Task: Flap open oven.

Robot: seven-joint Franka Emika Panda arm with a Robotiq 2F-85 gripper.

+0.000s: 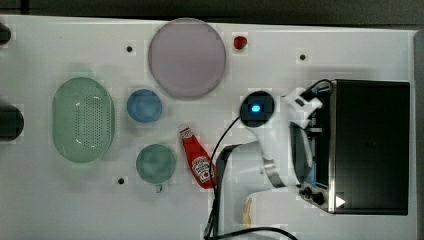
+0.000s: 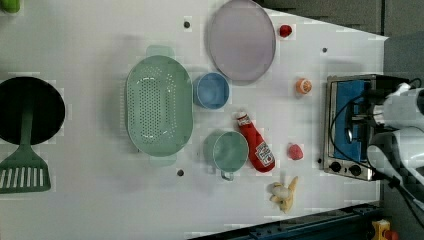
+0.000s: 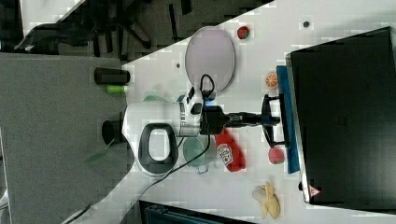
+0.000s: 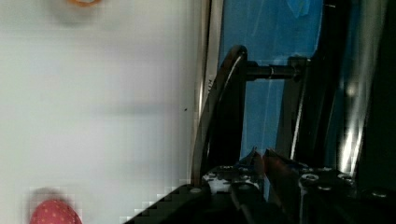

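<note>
Arm hides pt of oven [image 1: 372,145] door.

White table [image 1: 60,200] with oven [image 1: 372,145], colander [image 1: 82,120], ketchup bottle [image 1: 198,159].

Your top view looks straight down on the table [image 1: 60,200]. Left and right views look down steeply from opposite sides; both share the oven [image 2: 350,125] front. Wrist view sits close against the oven door.
</note>
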